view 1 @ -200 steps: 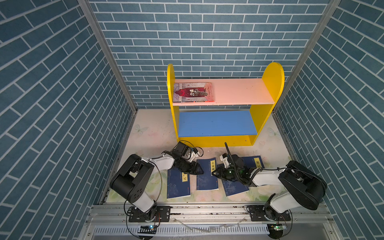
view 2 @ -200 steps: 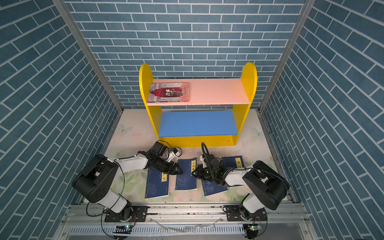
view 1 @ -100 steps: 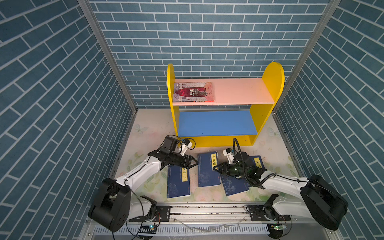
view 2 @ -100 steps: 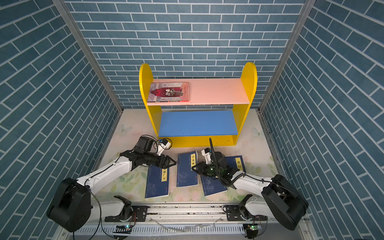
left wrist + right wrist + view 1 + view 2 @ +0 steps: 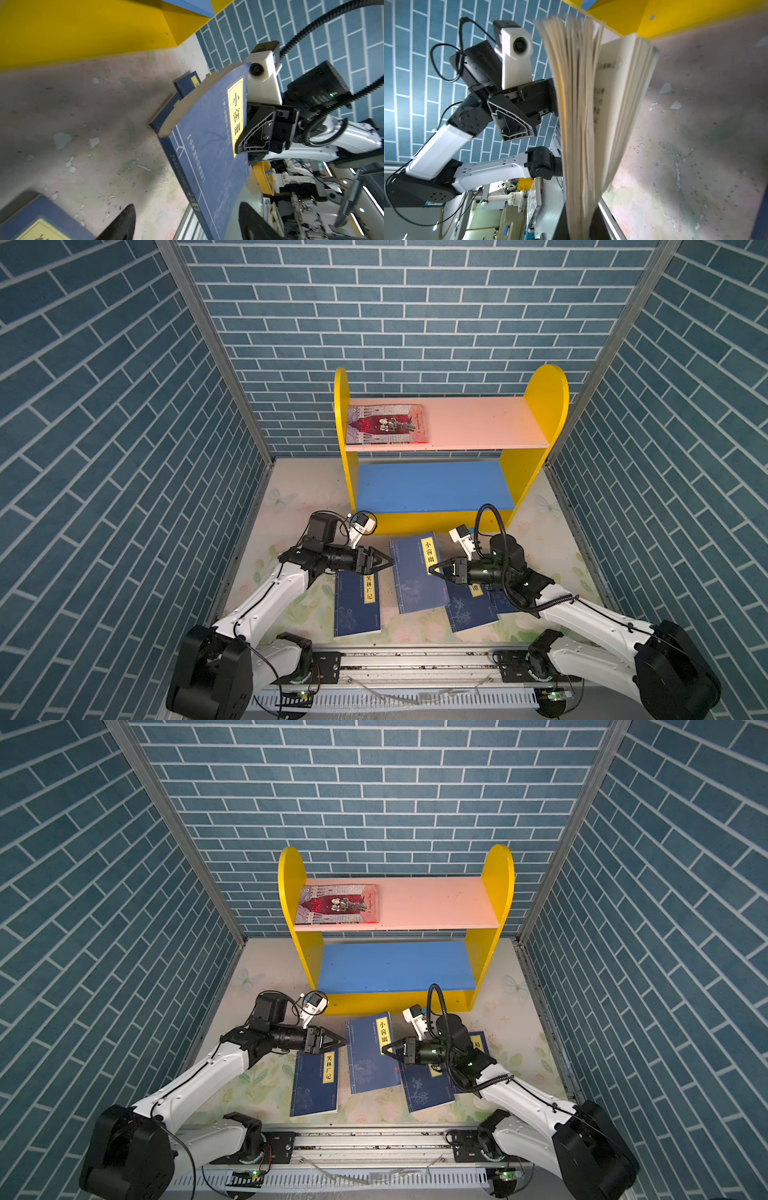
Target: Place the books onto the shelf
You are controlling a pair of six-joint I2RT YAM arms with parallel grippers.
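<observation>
The right gripper [image 5: 432, 571] was clamped on the middle navy book [image 5: 411, 589]; the left gripper [image 5: 390, 563] stood just beside it, fingers apart.

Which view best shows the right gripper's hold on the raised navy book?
The left wrist view: the right gripper is seen side-on, shut on the edge of the raised navy book, beside its yellow label. Both top views show the grip from above, small. The right wrist view shows the book only as blurred, fanned pages.
</observation>
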